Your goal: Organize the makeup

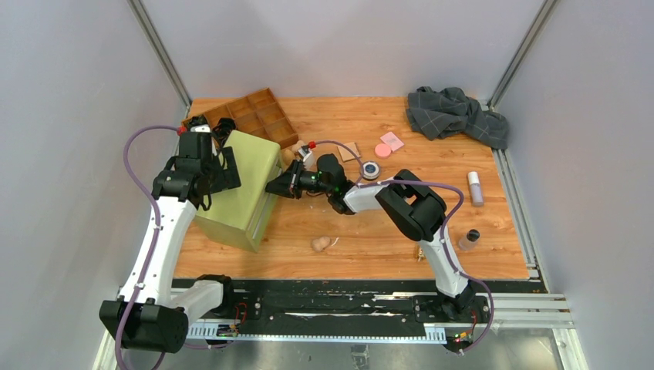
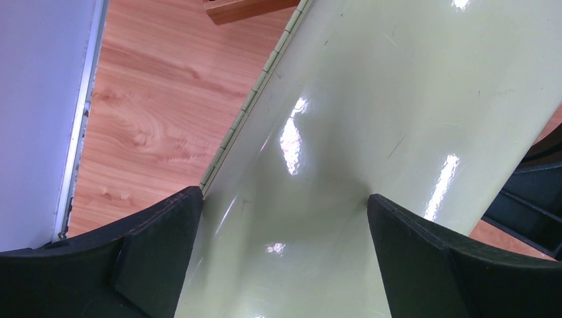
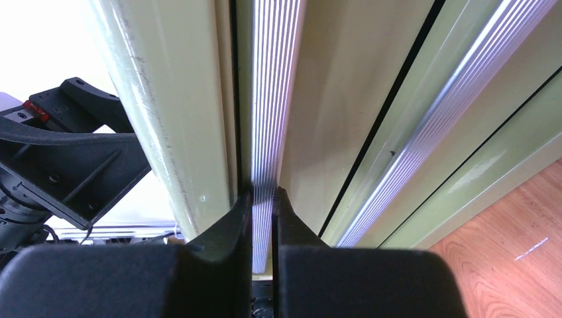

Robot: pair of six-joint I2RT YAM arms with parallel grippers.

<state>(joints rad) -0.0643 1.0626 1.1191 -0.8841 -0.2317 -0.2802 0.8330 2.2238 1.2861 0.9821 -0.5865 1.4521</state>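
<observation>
1. The white-pink tube (image 1: 476,188) lies at the right side of the wooden worktop (image 1: 370,231), with its long axis pointing away from the arm bases.
2. Which end carries its cap is hard to make out.
3. The right gripper (image 3: 264,199) reaches left, and its fingers pinch the ribbed silver handle strip (image 3: 268,99) of the pale green box (image 1: 243,193).
4. The left gripper (image 2: 285,205) hangs over the box lid with its fingers spread wide. Whether they touch the lid I cannot tell.

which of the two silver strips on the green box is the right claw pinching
The strip running straight up the right wrist view, squeezed in the shut right claw. The other strip slants away beside it, untouched.
</observation>
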